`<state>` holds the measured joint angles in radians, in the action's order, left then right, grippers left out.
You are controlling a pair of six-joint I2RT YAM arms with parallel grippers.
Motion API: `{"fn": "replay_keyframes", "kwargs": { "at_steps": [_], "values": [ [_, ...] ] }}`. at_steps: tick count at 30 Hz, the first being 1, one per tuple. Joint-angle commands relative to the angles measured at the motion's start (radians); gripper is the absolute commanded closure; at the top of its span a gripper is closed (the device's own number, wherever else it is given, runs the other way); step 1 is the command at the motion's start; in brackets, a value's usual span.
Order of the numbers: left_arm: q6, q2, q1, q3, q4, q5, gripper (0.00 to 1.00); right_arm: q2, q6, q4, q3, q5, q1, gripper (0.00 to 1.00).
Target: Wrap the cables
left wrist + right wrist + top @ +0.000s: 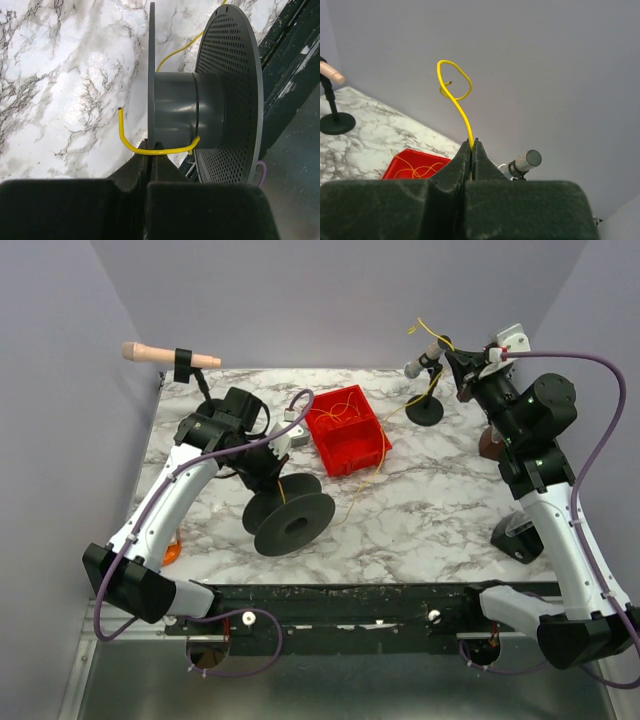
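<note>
A yellow cable (pixel 463 114) stands up from my right gripper (pixel 471 143), which is shut on it, and curls into a loop above the tips. In the top view this gripper (pixel 449 348) is raised at the far right of the table. From there the cable (pixel 421 329) runs down towards the black spool (pixel 295 525). My left gripper (pixel 262 478) is at the spool's left flange. Its jaws (pixel 151 148) are shut, just below the grey hub (pixel 185 107). A short hooked cable end (pixel 121 127) lies across the closed tips; I cannot tell whether it is pinched.
A red bin (pixel 347 430) holding more thin orange-yellow wires (pixel 417 170) sits mid-table behind the spool. A grey cylinder on a black stand (pixel 423 362) is beside the right gripper. A pink peg on a stand (pixel 165 355) rises at the far left.
</note>
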<state>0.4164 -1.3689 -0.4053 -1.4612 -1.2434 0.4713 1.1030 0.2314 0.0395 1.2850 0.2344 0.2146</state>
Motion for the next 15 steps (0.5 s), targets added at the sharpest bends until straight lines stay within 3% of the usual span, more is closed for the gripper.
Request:
{"fn": "replay_keyframes", "kwargs": {
  "at_steps": [1, 11, 15],
  "values": [
    [-0.04, 0.007, -0.01, 0.001, 0.044, 0.033, 1.0, -0.009, -0.066, 0.098, 0.031, 0.112, -0.006, 0.99],
    [-0.073, 0.004, -0.07, -0.004, 0.062, 0.041, 1.0, 0.187, -0.291, 0.425, 0.226, 0.236, 0.032, 0.99],
    [-0.051, -0.006, -0.072, -0.022, 0.035, 0.101, 1.0, 0.245, -0.151, 0.511, 0.276, 0.267, 0.141, 0.99]
  ]
}}
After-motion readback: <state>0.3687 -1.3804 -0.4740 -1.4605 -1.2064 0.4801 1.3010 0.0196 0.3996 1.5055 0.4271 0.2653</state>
